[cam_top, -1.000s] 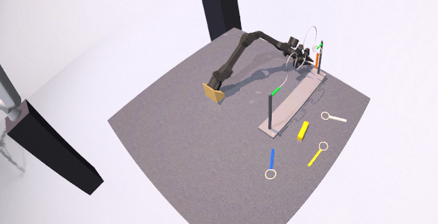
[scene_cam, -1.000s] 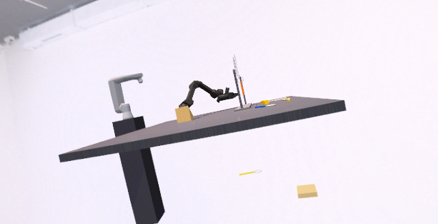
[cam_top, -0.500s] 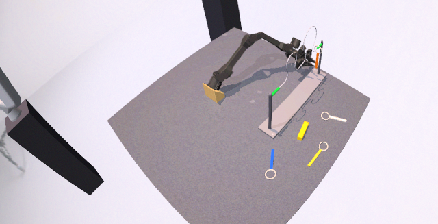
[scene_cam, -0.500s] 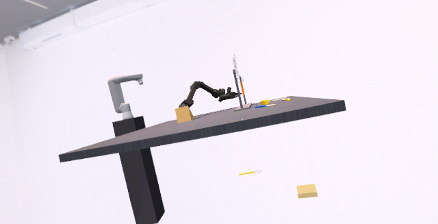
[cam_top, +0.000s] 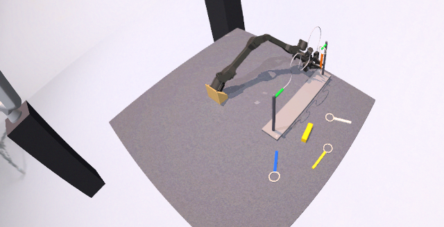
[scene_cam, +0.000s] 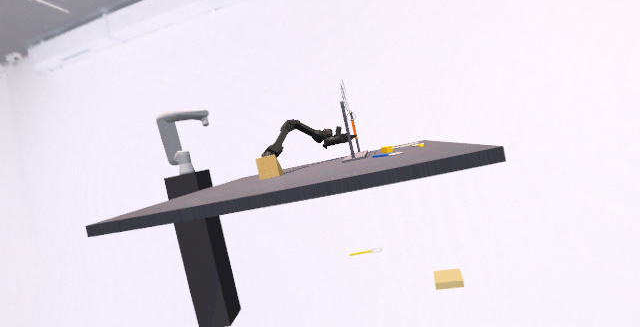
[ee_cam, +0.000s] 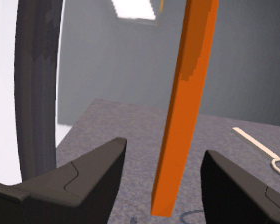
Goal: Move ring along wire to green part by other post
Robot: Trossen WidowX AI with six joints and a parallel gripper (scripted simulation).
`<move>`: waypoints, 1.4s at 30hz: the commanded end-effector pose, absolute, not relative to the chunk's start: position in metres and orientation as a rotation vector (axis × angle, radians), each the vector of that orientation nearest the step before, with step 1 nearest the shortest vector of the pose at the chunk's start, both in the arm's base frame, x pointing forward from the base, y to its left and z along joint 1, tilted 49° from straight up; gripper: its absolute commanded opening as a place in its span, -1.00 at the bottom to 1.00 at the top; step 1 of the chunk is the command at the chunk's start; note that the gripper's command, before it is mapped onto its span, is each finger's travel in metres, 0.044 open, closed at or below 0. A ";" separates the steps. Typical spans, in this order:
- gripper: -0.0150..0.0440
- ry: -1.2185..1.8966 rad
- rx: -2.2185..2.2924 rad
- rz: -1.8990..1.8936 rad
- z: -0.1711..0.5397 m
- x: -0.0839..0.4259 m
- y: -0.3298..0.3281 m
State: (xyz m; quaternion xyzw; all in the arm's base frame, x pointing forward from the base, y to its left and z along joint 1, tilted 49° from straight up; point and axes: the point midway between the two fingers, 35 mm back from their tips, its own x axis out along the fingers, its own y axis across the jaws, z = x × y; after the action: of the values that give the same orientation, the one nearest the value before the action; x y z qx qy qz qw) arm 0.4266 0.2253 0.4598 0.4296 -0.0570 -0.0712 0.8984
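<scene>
The ring (cam_top: pixel 319 48) hangs on the green part (cam_top: pixel 325 46) of the wire beside the far post (cam_top: pixel 323 69) (ee_cam: pixel 38 90). Its orange handle (cam_top: pixel 322 60) (scene_cam: pixel 354 128) (ee_cam: pixel 182 120) points down. My gripper (cam_top: pixel 320 66) (scene_cam: pixel 355 137) (ee_cam: pixel 164 153) is open at the handle's lower part. In the wrist view the handle shows between the fingertips, with a gap on each side; its lower end is in view. The thin grey wire (cam_top: pixel 316 27) loops in front of and above my wrist in the top view; its distance from the arm is unclear. The other green part (cam_top: pixel 279 92) is at the near post (cam_top: pixel 273 114).
The posts stand on a long pale base (cam_top: pixel 302 102). Beyond it lie a yellow block (cam_top: pixel 307 132) (scene_cam: pixel 387 149), a white-handled ring (cam_top: pixel 343 120) (ee_cam: pixel 256 142), a yellow-handled ring (cam_top: pixel 319 160) and a blue-handled ring (cam_top: pixel 276 161). The far post is left of my fingers in the wrist view.
</scene>
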 end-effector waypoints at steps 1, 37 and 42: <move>0.05 -0.115 0.890 -0.144 0.459 0.434 0.226; 0.05 -0.117 0.889 -0.144 0.459 0.458 0.220; -0.22 -0.119 0.887 -0.148 0.459 0.458 0.219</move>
State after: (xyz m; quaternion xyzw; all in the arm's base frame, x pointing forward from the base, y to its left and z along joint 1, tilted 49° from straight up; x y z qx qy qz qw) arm 0.4576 0.2190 0.4592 0.4284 -0.0577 -0.0716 0.8989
